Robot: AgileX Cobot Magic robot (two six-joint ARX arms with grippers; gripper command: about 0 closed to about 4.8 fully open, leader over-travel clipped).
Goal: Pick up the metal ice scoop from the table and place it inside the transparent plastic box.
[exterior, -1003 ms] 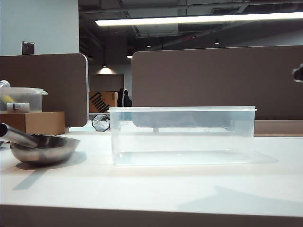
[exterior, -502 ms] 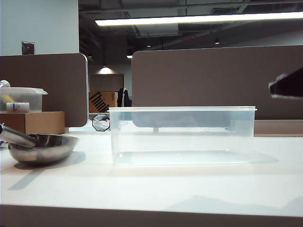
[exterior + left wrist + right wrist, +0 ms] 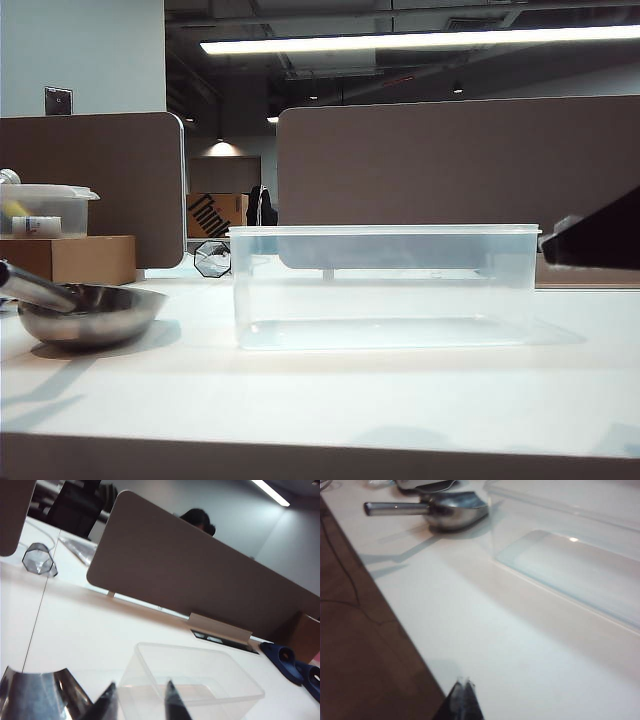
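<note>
- Leftmost in the exterior view, on a cardboard box behind the table edge: a small lidded clear container with items inside.
- Just in front, low at the left: the metal ice scoop, lying on the white table, bowl resting on the surface, handle running off the left edge of the view. Untouched by either gripper.
- Also seen from the right wrist view: the scoop on its bottom, open mouth turned toward the box, handle pointing away from it, a little apart from the box wall.
- At the centre: the transparent plastic box, upright, no lid, nothing inside, standing on the table to the right of the scoop.
- Behind, two brown desk partitions and a dim office beyond.
- At the right edge: a dark arm part, poking into view at about the height of the box rim, beside the box, not touching it.
- Left gripper: seen only in the left wrist view, two dark fingertips parted by a narrow gap, holding nothing, above the table with the box beyond and the scoop's shiny bowl beside them.
- Right gripper: seen in the right wrist view, fingertips pressed together, nothing between them, over the near table edge, well apart from scoop and box.
</note>
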